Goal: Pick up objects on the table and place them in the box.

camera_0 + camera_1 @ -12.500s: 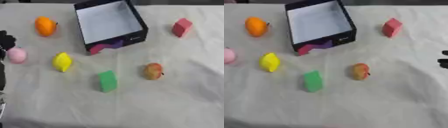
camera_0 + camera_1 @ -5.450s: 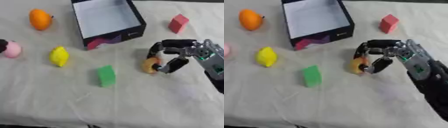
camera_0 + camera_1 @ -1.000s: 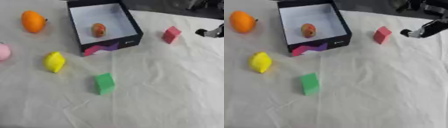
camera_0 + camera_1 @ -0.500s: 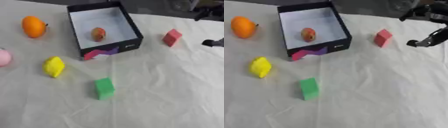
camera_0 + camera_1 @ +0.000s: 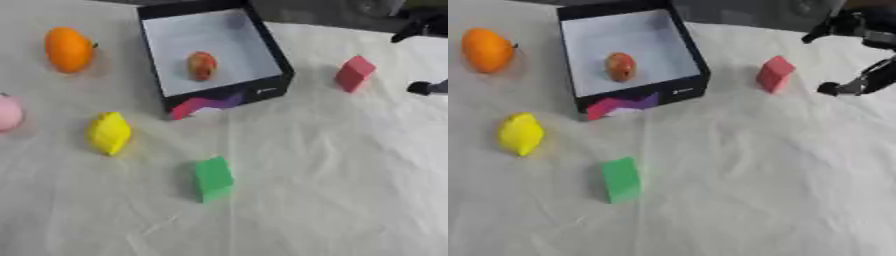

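So far, only one thing, a small red-and-yellow apple-like fruit (image 5: 201,65), lay inside the black open-topped cardboard box (image 5: 269,54). Left on the white cloth-covered surface (image 5: 332,180) were an orange fruit (image 5: 69,49), a yellow lemon (image 5: 108,132), a pink ball (image 5: 9,112), a green block (image 5: 213,178) and a red block (image 5: 354,73). The right hand (image 5: 859,82) showed beside the red block, holding nothing; its fingers were spread wide. A small pale mark on the box front was unreadable.
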